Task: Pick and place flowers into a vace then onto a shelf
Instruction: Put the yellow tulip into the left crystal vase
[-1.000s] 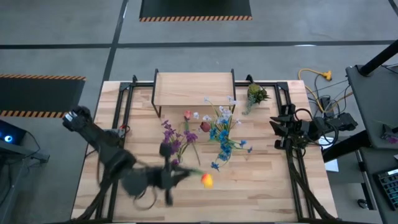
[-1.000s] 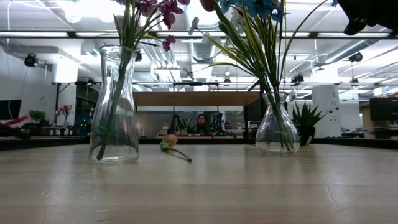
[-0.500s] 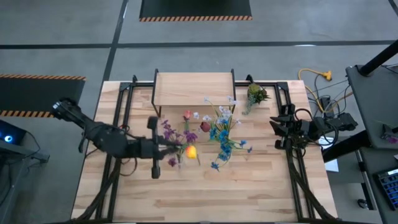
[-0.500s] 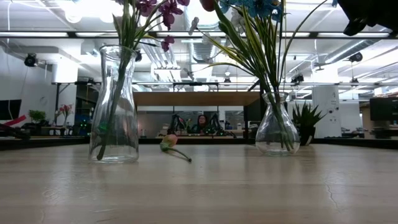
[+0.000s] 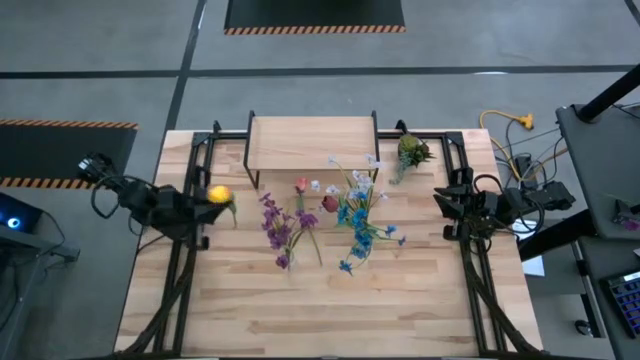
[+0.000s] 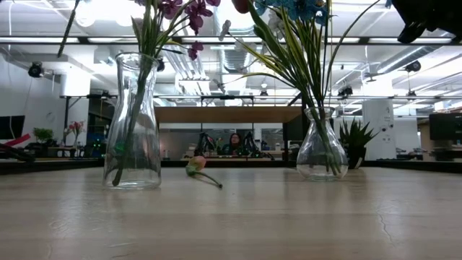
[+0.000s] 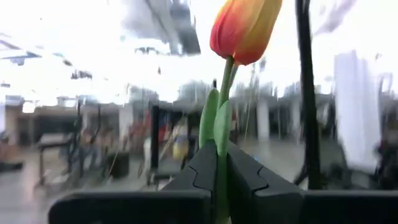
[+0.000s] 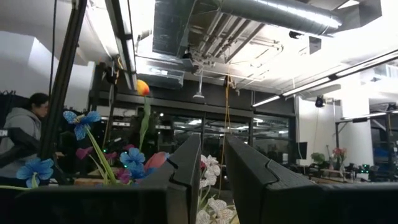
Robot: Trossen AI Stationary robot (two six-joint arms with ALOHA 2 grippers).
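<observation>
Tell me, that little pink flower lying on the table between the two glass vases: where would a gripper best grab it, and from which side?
Probably by the thin stem, coming straight down from above. The pink flower lies flat on the table with its stem trailing sideways from the bloom, clear of both vases. Narrow fingers can close across a stem; the bloom looks soft and rounder. How firm the stem is cannot be told.

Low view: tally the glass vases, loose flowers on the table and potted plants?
Clear glass vases with flowers: 2 (one with purple blooms, one with blue blooms)
Loose pink flower lying on the wooden tabletop: 1
Small spiky green potted plant: 1
Total: 4
</observation>
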